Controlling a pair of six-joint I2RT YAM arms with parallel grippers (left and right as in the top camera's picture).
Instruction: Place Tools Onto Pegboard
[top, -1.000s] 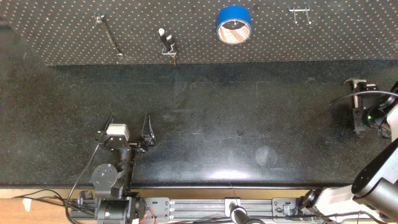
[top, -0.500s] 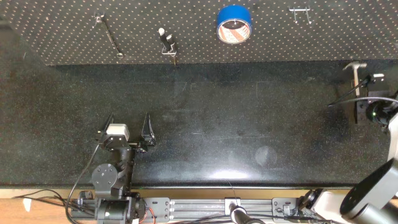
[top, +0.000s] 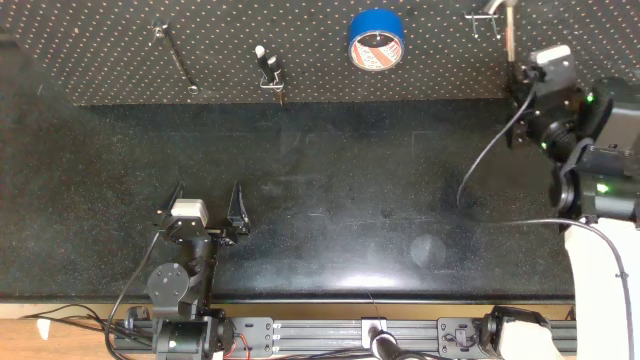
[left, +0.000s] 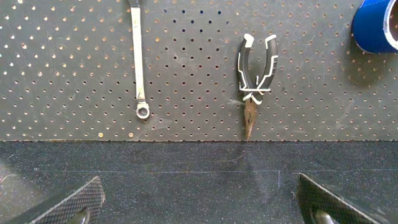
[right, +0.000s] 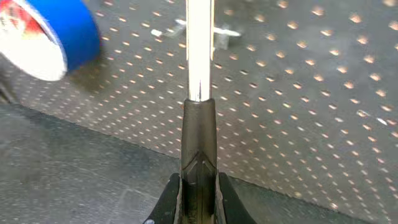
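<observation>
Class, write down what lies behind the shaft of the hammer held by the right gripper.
The pegboard and a metal hook lie behind the hammer; the shaft covers the hook's middle.

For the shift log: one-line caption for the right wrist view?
Right tool grips hammer by its handle before the pegboard hook, blue tape nearby.

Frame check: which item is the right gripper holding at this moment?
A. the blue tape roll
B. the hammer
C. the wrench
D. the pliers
B: the right gripper is shut on the dark grip of the hammer, whose shaft points toward the pegboard, while the wrench, the pliers and the blue tape roll all hang on the board.
</observation>
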